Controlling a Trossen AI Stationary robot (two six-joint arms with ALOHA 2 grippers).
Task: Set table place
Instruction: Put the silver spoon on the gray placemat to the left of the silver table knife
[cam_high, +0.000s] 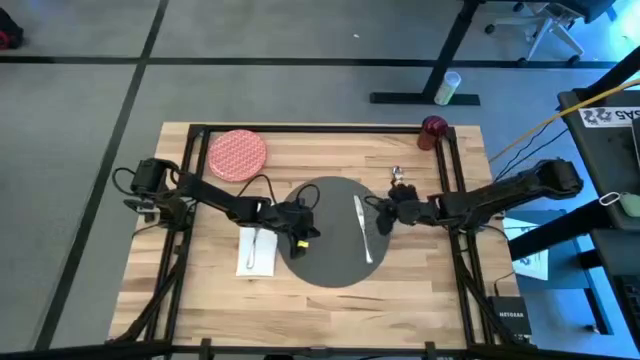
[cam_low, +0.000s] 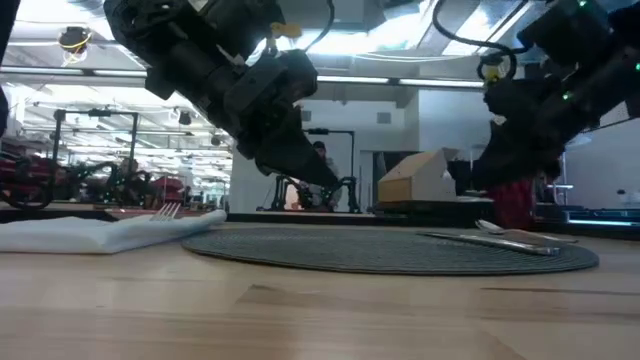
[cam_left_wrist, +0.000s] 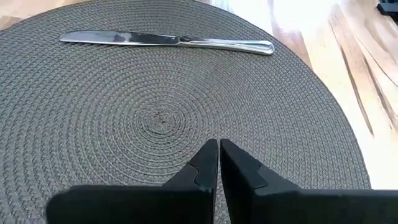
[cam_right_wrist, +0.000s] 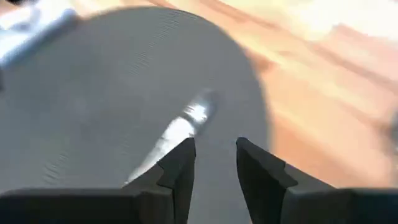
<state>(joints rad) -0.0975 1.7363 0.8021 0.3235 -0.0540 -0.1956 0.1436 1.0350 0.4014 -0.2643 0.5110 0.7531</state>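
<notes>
On the worktop (cam_high: 420, 290), the napkin (cam_high: 258, 252) carries the fork (cam_high: 254, 246). Left end effector (cam_high: 300, 238), fingers nearly together, empty, hovers over the mat (cam_high: 325, 255). Right end effector (cam_high: 378, 216), narrowly parted, empty, hangs beside the knife (cam_high: 363, 230). Farther: spoon (cam_high: 397, 174), plate (cam_high: 237, 155), cup (cam_high: 434, 128).

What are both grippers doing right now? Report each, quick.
Left gripper: shut, holding nothing, over the dark grey round woven mat.
Right gripper: open, empty, above the silver metal knife on the mat.
</notes>
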